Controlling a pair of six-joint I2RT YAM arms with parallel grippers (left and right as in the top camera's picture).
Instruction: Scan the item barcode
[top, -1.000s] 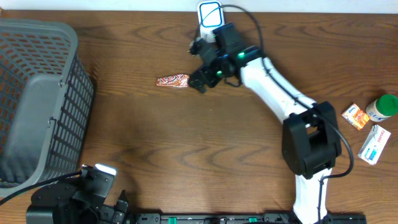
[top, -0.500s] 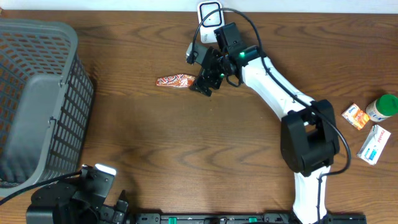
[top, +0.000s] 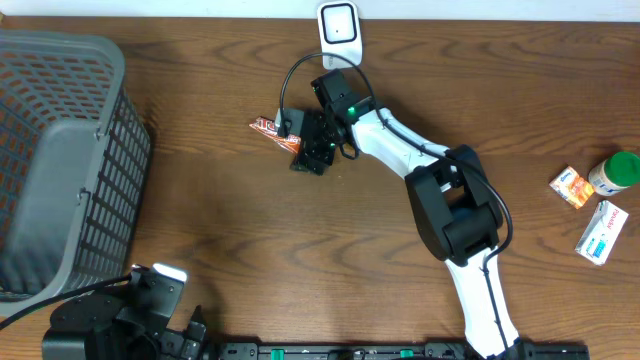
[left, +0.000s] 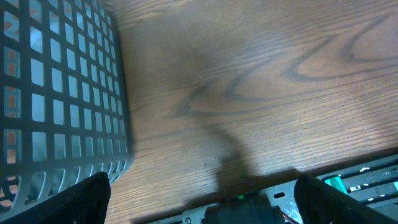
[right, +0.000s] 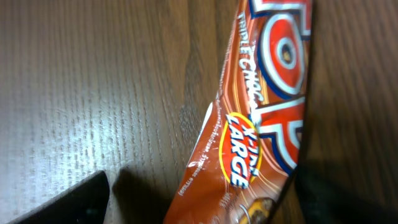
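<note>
Toward the far side of the wooden bench (top: 200, 230), just below the white barcode scanner (top: 339, 22) at the back edge, we see a brown and orange chocolate bar (top: 266, 126) lying flat in its wrapper. Our right end effector (top: 304, 148) hovers over the bar's right end and hides part of it from above. Its wrist camera shows the 2 fingers (right: 56, 202) spread, 1 on each side of the wrapper, with a gap on the left, so nothing is pinched. We judge that this straddle sets up a grasp across the narrow width, so the bar can be lifted and turned toward the nearby scanner. Our left end effector (left: 205, 202) rests spread and empty near the front edge, beside a grey basket (top: 60, 150), out of the way. 2 small boxes (top: 572, 187) and a green-capped bottle (top: 620, 170) stand well apart on the right.
</note>
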